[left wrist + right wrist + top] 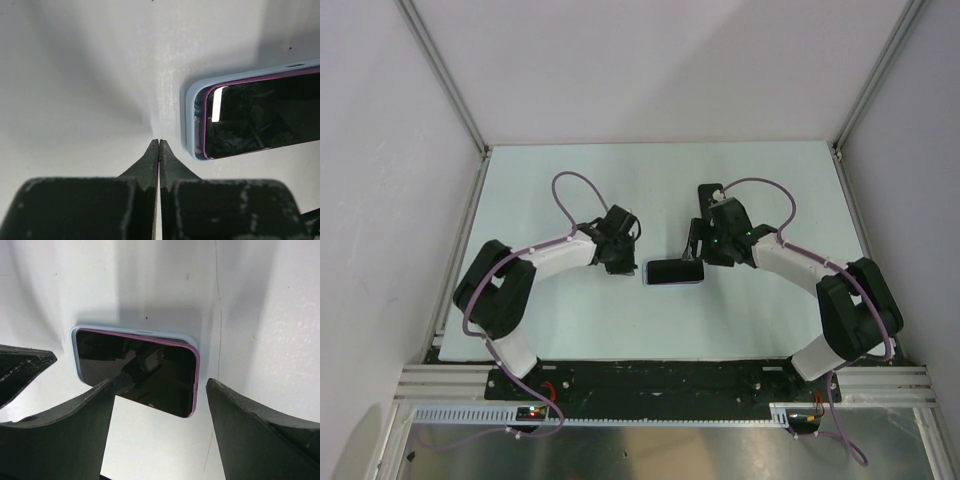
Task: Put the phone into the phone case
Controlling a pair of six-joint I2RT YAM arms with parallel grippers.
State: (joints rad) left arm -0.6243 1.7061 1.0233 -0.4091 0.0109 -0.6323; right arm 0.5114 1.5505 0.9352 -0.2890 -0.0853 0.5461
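The phone (675, 271) has a dark screen and a purple edge. It lies mid-table only partly inside the light blue phone case (672, 285). In the left wrist view the case rim (191, 107) wraps the phone's (260, 117) left end. In the right wrist view the case rim (165, 336) shows along the phone's (135, 370) far edge and left end; along the near edge only the purple edge shows. My left gripper (630, 264) (159, 143) is shut and empty on the table, just left of the case. My right gripper (697, 243) (160, 385) is open, over the phone's right end.
The white table (570, 180) is walled by white panels at the back and sides, with metal frame posts (480, 150) at the back corners. A black rail (650, 380) with the arm bases runs along the near edge.
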